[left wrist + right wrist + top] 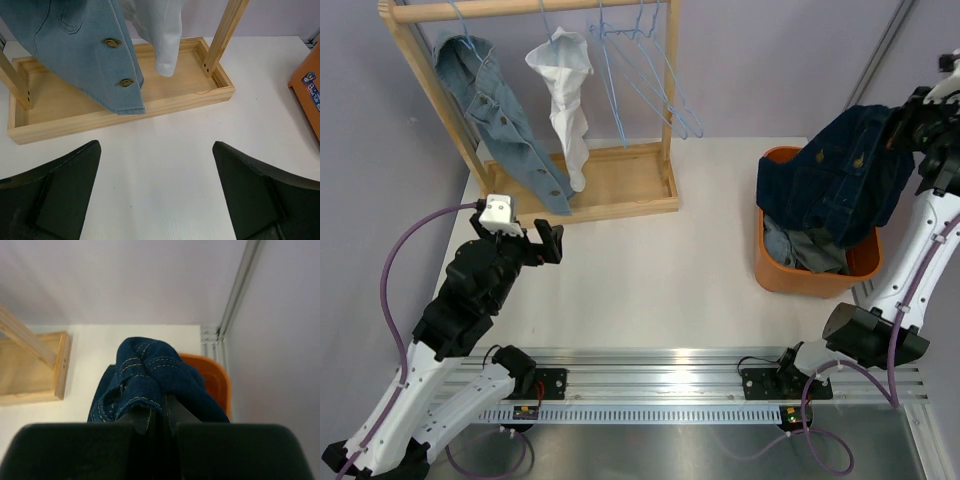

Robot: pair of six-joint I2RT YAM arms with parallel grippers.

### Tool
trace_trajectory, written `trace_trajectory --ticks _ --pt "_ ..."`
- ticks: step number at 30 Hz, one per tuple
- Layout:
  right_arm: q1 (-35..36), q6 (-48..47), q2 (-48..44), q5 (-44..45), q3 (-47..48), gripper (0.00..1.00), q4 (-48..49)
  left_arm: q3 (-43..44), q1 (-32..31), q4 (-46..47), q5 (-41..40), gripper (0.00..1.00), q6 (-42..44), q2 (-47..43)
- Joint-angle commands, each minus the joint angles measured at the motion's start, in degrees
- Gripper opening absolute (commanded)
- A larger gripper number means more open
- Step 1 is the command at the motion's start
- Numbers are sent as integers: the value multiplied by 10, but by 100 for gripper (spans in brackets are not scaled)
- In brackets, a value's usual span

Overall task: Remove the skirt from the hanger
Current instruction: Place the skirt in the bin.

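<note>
I am pinching the dark denim skirt (845, 175) tight in the right hand (162, 412) — the cloth is hanging bunched beneath it, over the orange basket (790, 275). My left hand (155, 150) is hovering above the desk (660, 270), fingers spread wide — the wooden rack (120, 117) is standing just ahead of it.

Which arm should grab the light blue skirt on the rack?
Left. The left pincer is open, facing the skirt; the right pincer is shut on the dark garment over the bin.
</note>
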Motion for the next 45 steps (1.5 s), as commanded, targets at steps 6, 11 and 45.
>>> trace_trajectory --ticks 6,11,45 --pt "88 22 -13 15 -198 0 92 22 3 31 2 99 14 12" --pt "138 33 29 16 -300 0 94 31 3 27 5 99 12 12" --pt "144 -175 211 145 -328 52 -63 431 119 113 121 99 -67 335"
